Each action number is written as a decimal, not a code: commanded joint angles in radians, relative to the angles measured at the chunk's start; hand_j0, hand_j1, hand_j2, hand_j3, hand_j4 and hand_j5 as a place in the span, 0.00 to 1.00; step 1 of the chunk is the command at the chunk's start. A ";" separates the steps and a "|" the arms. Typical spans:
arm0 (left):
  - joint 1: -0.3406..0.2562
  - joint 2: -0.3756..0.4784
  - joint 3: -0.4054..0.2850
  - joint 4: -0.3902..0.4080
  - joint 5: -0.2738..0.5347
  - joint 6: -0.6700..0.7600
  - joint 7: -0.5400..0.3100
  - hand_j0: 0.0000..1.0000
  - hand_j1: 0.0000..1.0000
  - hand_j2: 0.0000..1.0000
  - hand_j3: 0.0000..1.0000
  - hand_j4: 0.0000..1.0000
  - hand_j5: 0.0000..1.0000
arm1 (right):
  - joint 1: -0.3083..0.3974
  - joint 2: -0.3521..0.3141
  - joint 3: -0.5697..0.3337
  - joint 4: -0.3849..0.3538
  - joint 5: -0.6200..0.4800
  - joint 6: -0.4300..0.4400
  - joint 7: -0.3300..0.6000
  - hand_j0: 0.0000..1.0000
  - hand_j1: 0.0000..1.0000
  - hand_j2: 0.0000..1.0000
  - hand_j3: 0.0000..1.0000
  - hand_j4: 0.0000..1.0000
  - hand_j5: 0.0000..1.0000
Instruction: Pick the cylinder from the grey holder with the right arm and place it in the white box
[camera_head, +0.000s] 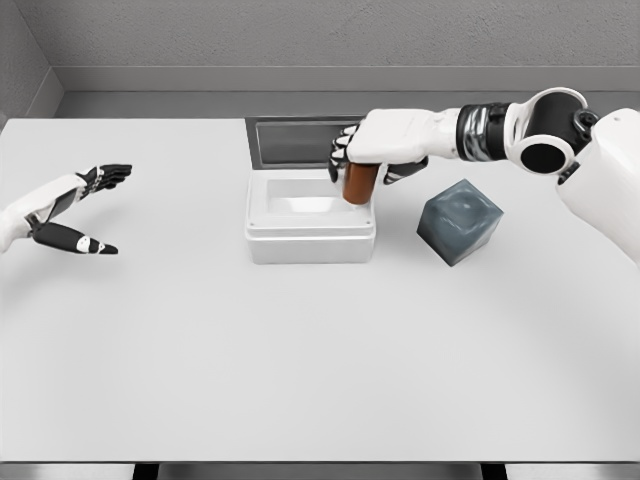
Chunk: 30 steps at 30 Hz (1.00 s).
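Head view: a white table (300, 360) is set before grey walls, with the white box (262, 225) at centre, its lid (290, 140) raised behind it, and the grey holder (459, 221) just beside it on the right, seen without any cylinder in it. The brown cylinder (360, 182) is gripped by the curled fingers of the right hand (385, 140) and is held over the box's right rim, so the pick is judged done, with lowering and release left. The left hand (75, 210) is held with fingers spread, holding nothing, at the table's left edge.
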 joint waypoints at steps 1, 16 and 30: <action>0.000 0.000 0.002 0.000 0.004 0.001 0.000 1.00 1.00 1.00 1.00 1.00 1.00 | 0.000 0.000 -0.002 0.001 0.012 0.018 0.000 1.00 1.00 1.00 1.00 1.00 1.00; -0.002 0.000 0.002 0.000 -0.001 0.001 0.000 1.00 1.00 1.00 1.00 1.00 1.00 | 0.009 -0.070 -0.135 -0.194 0.000 -0.072 0.000 1.00 1.00 1.00 1.00 1.00 1.00; -0.176 -0.406 0.105 0.256 -0.027 0.001 -0.012 1.00 1.00 1.00 1.00 1.00 1.00 | 0.282 -0.333 -0.548 -0.180 -0.034 -0.072 0.000 1.00 1.00 1.00 1.00 1.00 1.00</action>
